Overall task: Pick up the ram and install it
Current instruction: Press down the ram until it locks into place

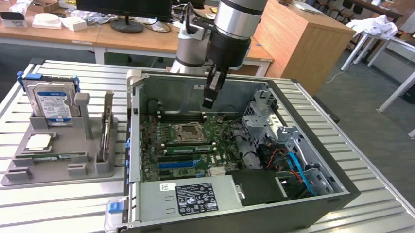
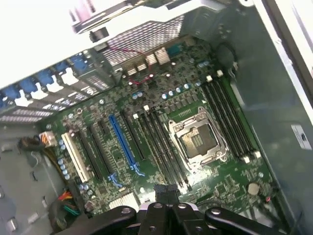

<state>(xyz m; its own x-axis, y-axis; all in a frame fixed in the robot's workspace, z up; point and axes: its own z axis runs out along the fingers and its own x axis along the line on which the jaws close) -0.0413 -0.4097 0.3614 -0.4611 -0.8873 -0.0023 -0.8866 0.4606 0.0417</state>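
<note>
— Where is the ram?

— We see a narrow green stick lying flat in the grey parts holder (image 1: 91, 170) at the exterior view's left, in front of the silver processor chip (image 1: 39, 141). We take that to be the ram (image 1: 57, 156). It is well apart from the gripper (image 1: 207, 103).

— And the claw?

— It is fully shut, and it grips nothing. In the wrist view, the small dark shape at the gripper (image 2: 166, 196) is its own closed fingers.

— How is the arm posed?

— It reaches nearly straight down into the open computer case (image 1: 337, 194). The tool hangs above the motherboard (image 1: 194, 145), near the empty CPU socket (image 1: 188, 131) and the memory slots (image 2: 164, 147) beside it.

— What makes this step go well?

— In our judgement, the stick should be gripped squarely along its long edges. It should be kept upright and parallel to a slot, then pressed down evenly so neither end tilts.
</note>
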